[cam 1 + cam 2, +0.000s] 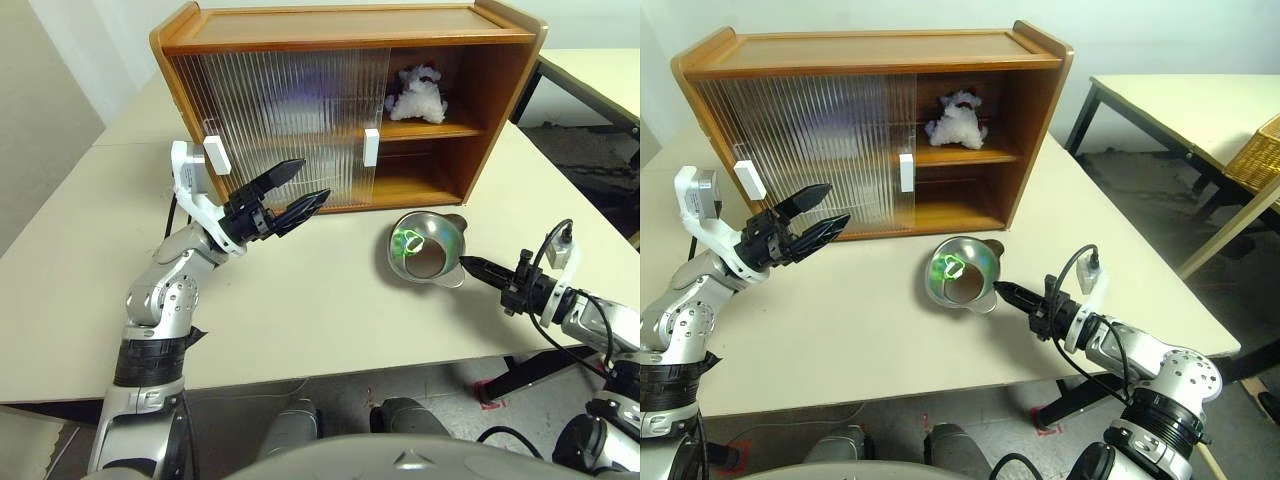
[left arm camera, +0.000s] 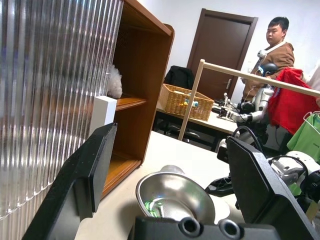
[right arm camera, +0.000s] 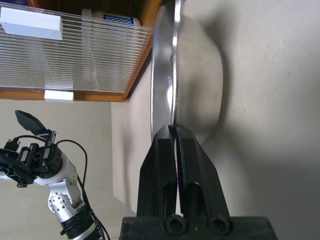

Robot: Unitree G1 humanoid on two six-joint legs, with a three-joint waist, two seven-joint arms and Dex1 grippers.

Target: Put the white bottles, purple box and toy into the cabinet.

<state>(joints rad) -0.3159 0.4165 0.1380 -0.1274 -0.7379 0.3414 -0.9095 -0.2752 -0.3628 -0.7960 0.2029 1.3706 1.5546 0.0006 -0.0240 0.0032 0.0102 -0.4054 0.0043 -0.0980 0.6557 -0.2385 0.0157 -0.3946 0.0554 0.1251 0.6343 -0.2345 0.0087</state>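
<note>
The toy [image 1: 418, 95] already sits on the upper shelf of the cabinet [image 1: 340, 30], upright, no clear long axis. In the right wrist view a white bottle [image 3: 112, 15] stands behind the ribbed sliding door [image 1: 290, 125]; the second bottle and purple box cannot be confirmed. The right end effector [image 3: 175, 131] is pinched on the metal bowl [image 1: 425, 248] rim on the tabletop [image 1: 300, 320]; the left end effector [image 1: 292, 192] hovers, fingers apart

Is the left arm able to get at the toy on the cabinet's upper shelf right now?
Probably yes: the toy sits in the cabinet's open right side, and the open left gripper hangs free before the sliding doors.
</note>
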